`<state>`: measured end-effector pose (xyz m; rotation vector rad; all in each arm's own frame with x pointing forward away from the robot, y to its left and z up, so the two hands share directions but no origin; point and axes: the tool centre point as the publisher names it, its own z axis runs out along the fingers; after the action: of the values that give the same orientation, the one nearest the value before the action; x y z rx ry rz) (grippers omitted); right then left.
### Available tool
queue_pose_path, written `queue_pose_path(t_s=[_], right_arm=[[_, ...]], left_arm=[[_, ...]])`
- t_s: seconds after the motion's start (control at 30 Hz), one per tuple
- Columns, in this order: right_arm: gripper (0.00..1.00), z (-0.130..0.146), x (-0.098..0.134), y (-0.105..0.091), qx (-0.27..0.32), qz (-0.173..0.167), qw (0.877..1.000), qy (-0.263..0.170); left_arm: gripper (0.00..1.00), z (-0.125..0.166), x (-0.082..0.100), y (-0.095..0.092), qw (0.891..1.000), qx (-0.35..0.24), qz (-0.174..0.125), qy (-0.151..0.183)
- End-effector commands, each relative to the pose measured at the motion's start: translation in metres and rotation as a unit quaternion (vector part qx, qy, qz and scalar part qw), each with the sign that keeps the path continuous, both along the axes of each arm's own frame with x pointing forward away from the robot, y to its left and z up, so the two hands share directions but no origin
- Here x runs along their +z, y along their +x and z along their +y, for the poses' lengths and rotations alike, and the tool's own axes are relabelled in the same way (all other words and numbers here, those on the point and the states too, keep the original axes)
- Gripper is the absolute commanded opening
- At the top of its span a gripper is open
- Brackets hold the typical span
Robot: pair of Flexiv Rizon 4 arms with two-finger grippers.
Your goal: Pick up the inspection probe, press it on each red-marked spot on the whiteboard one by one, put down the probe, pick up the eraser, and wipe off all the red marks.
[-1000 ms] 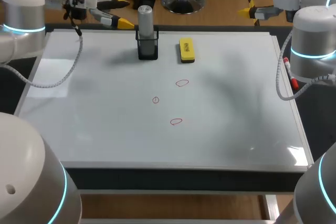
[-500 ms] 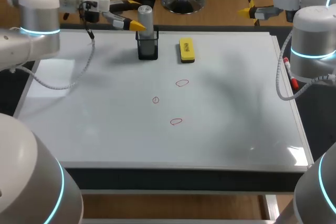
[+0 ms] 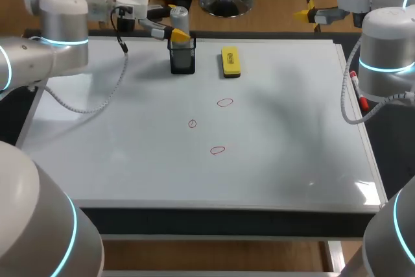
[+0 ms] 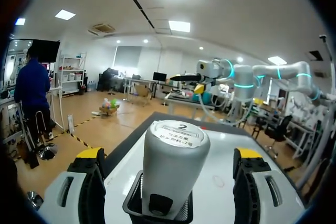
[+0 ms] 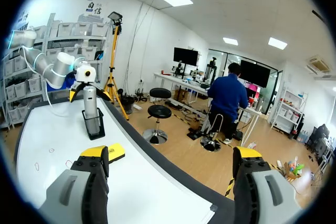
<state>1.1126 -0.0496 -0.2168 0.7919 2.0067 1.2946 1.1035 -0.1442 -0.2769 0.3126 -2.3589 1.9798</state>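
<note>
Whiteboard [image 3: 130, 160] covers your tabletop. Your probe [image 4: 173, 156] stands upright in its holder [image 3: 182, 60] at the board's 12 o'clock, between the left hand's [image 4: 168, 153] spread fingers, gaps either side. Eraser [image 3: 230, 61] lies at the holder's 3 o'clock, red marks [image 3: 225, 102] mid-board. Right hand [image 5: 170, 153] hangs spread past 2 o'clock.

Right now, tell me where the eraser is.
In the head view the yellow eraser lies flat on the whiteboard near its far edge, just right of the black holder with the probe, beyond the red marks.
</note>
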Motion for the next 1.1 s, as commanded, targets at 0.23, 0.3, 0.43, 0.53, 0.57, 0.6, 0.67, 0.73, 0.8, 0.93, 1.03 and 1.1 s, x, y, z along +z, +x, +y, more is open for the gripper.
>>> queue_pose_path(t_s=[0.23, 0.3, 0.43, 0.53, 0.57, 0.6, 0.67, 0.73, 0.8, 0.93, 1.03, 1.1], right_arm=[[1.00, -0.0004, -0.0001, 0.0003, 0.001, 0.000, 1.000, 0.000], [1.00, -0.0004, -0.0001, 0.0003, 0.001, 0.000, 1.000, 0.000], [1.00, -0.0004, -0.0001, 0.0003, 0.001, 0.000, 1.000, 0.000], [1.00, -0.0004, -0.0001, 0.0003, 0.001, 0.000, 1.000, 0.000], [1.00, -0.0004, -0.0001, 0.0003, 0.001, 0.000, 1.000, 0.000], [1.00, -0.0004, -0.0001, 0.0003, 0.001, 0.000, 1.000, 0.000], [1.00, -0.0004, -0.0001, 0.0003, 0.001, 0.000, 1.000, 0.000], [1.00, -0.0004, -0.0001, 0.0003, 0.001, 0.000, 1.000, 0.000], [1.00, -0.0004, -0.0001, 0.0003, 0.001, 0.000, 1.000, 0.000], [1.00, -0.0004, -0.0001, 0.0003, 0.001, 0.000, 1.000, 0.000], [1.00, -0.0004, -0.0001, 0.0003, 0.001, 0.000, 1.000, 0.000], [1.00, -0.0004, -0.0001, 0.0003, 0.001, 0.000, 1.000, 0.000]], left_arm=[[1.00, 0.0005, -0.0091, 0.0088, 1.000, 0.005, -0.002, -0.006], [1.00, 0.0004, -0.0108, 0.0096, 1.000, 0.004, -0.002, -0.007], [1.00, -0.0010, -0.0123, 0.0098, 1.000, 0.002, -0.003, -0.011], [1.00, -0.0011, -0.0127, 0.0095, 1.000, 0.002, -0.003, -0.013], [1.00, -0.0011, -0.0129, 0.0093, 1.000, 0.001, -0.003, -0.013], [1.00, -0.0011, -0.0131, 0.0090, 1.000, 0.000, -0.003, -0.012], [0.50, -0.0009, -0.0130, 0.0084, 1.000, -0.002, -0.003, -0.010], [0.26, -0.0006, -0.0124, 0.0076, 1.000, -0.003, -0.005, -0.011], [0.00, -0.0002, -0.0119, 0.0072, 1.000, -0.006, -0.007, -0.011], [0.00, 0.0015, -0.0108, 0.0052, 1.000, -0.007, -0.010, -0.013], [0.00, 0.0024, -0.0080, 0.0035, 1.000, -0.007, -0.014, -0.015], [0.00, 0.0028, -0.0064, 0.0036, 1.000, -0.008, -0.017, -0.017]])
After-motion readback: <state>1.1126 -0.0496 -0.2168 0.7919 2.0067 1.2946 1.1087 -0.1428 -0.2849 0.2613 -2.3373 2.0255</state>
